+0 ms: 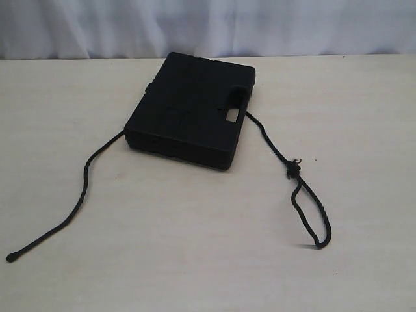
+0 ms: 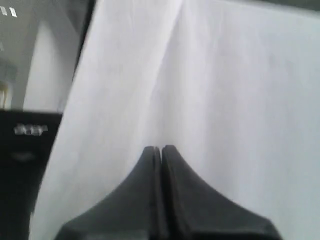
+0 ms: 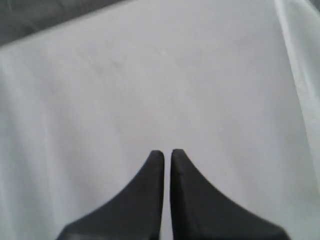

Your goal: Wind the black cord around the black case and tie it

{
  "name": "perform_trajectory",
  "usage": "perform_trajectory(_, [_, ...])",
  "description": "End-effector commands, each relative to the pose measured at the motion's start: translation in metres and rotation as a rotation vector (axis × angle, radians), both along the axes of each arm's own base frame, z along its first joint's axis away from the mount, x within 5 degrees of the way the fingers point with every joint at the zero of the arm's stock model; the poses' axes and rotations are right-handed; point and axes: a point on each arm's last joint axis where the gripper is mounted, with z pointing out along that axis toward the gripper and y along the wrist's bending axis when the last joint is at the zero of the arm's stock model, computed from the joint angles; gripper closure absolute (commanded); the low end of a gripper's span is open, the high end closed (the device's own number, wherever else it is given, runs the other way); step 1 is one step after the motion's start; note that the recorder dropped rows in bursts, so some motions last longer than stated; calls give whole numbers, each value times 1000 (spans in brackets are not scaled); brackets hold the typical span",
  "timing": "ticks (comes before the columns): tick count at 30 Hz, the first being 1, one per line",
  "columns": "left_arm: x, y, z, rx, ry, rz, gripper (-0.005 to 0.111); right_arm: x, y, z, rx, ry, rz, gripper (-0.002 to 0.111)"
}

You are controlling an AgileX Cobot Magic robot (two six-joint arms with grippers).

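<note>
**Black case** (image 1: 188, 110): lies flat on the table (image 1: 195, 260), handle slot toward the right.

**Black cord** (image 1: 82, 188): not yet wrapped. It appears to pass beneath the case (the middle stretch is hidden) and runs crosswise. The plain tail trails off the case's left side toward the near left corner. The end with the knot (image 1: 294, 168) and loop lies off to the right.

**Left gripper** (image 2: 161, 148): jaws pressed together, holding nothing, facing a pale curtain (image 2: 225, 75).

**Right gripper** (image 3: 167, 152): jaws all but closed, a sliver of gap between them, empty.

**Bearing:** neither arm shows in the exterior view. By side, the left arm is likely nearer the tail and the right nearer the loop.
</note>
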Motion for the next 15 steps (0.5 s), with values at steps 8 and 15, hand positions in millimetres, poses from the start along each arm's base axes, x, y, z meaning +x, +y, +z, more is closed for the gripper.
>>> perform_trajectory(8, [167,-2,-44,-77,802,-202,107,145,4,-34,-112,1016,149,104])
perform_trajectory(15, [203,-61,-105,334,1072,-593,107,217,50,-78,-279,1305,587,104])
